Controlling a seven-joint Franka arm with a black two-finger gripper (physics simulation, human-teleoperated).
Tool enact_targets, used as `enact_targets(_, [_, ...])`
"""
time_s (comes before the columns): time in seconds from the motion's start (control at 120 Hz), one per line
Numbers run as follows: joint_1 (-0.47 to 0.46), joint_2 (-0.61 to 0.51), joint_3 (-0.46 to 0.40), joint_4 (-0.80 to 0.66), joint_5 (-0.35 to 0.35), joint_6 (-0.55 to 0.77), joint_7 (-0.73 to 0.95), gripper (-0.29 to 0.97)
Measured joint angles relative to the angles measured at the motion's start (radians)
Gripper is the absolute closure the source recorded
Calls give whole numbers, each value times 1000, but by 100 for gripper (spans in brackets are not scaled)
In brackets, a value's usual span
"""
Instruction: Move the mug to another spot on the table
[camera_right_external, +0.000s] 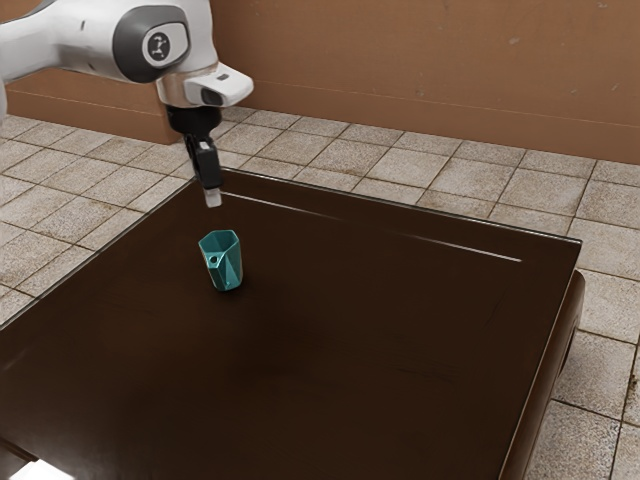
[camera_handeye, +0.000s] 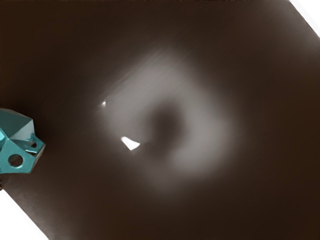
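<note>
Teal mug (camera_right_external: 220, 262), upright, below and beside claw (camera_right_external: 212, 200)

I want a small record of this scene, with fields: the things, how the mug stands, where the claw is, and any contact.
mug: teal mug, upright on the table
table: dark brown, glossy
claw: in the air above the table, pointing down; the mug is off to its side, not under it
contact: none between claw and mug
floor: pale stone tiles
</note>
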Motion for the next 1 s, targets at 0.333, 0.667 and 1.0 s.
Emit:
enact_targets(0.333, [-2,-37,0,-36,-15,-1,7,0])
enact_targets(0.667, [31,-9,43,-85,-45,29,-282,0])
enact_targets(1.0, [40,51,100,-222,-13,303,-595,0])
